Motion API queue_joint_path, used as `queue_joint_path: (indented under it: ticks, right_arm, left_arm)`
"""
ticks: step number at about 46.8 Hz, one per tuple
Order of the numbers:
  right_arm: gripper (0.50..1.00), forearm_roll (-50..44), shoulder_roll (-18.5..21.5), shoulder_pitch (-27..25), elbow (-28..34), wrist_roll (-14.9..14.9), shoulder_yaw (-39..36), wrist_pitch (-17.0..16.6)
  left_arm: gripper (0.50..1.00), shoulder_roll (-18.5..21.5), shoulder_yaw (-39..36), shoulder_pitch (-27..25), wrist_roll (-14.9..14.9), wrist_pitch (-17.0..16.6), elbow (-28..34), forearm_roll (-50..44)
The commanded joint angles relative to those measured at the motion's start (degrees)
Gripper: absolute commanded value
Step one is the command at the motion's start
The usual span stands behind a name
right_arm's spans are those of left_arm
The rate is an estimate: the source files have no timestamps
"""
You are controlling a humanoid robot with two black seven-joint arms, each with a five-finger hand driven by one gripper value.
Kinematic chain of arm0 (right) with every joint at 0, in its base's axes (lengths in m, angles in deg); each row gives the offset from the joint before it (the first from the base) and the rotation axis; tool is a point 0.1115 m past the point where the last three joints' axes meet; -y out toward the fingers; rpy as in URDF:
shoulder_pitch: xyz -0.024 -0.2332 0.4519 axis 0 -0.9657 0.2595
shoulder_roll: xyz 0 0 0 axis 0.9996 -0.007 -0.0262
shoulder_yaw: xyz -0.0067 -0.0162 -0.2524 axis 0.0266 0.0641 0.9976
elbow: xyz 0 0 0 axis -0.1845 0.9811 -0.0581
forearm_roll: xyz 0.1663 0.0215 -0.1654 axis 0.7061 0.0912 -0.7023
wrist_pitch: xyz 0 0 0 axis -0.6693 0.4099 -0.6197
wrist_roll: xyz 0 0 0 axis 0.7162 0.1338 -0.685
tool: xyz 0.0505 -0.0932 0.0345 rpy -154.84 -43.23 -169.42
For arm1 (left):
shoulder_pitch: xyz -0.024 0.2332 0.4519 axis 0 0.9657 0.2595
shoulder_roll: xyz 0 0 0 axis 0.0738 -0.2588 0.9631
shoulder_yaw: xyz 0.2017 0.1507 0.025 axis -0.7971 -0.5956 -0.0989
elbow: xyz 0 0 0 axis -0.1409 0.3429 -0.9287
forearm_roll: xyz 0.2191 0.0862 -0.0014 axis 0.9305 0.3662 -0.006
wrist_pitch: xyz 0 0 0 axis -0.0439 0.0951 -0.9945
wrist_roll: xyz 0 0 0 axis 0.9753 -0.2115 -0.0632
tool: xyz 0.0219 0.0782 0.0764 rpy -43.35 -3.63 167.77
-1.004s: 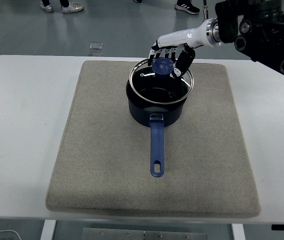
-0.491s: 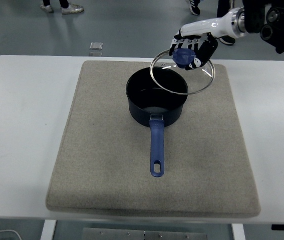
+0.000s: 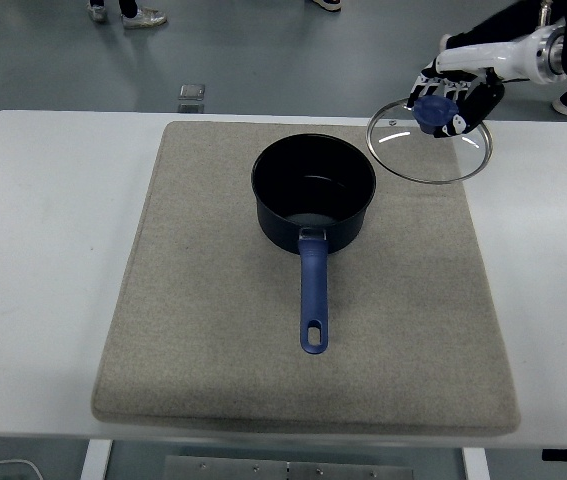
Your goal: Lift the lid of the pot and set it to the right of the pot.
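A dark blue pot [image 3: 313, 195] stands uncovered on the grey mat [image 3: 193, 330] that covers the middle of the white table [image 3: 33, 250], its blue handle [image 3: 312, 295] pointing toward the table's near edge. Up and to the right of the pot, held tilted in the air above the mat's far right corner, is the glass lid [image 3: 429, 148]. The right hand [image 3: 458, 92] grips its blue knob [image 3: 433, 111] with curled fingers.
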Motion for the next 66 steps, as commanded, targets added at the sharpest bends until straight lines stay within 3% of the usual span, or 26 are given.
queue_joint_path:
  ticks: [1,13,32,61,66]
  right_arm:
    - [0.500,-0.06,-1.06,-1.13,0.42,-0.01,-0.17,0.35]
    - [0.500,-0.06,-1.59,-5.17,3.58,-0.01,-0.25,2.11]
    - [0.500,-0.06,1.40,-9.30,4.37,0.17,-0.78,6.76]
    - [0.500,0.12,4.13,-12.73,4.29,0.26,-1.40,8.96]
    - [0.557,0.12,4.21,-12.91,4.29,0.26,-1.57,9.05]
  left_arm:
    - [1.000,0.00,0.00,0.00,0.00,0.00,0.00,0.00]
    - [1.000,0.00,0.00,0.00,0.00,0.00,0.00,0.00]
    - [1.000,0.00,0.00,0.00,0.00,0.00,0.00,0.00]
    - [1.000,0.00,0.00,0.00,0.00,0.00,0.00,0.00]
    - [1.000,0.00,0.00,0.00,0.00,0.09,0.00,0.00]
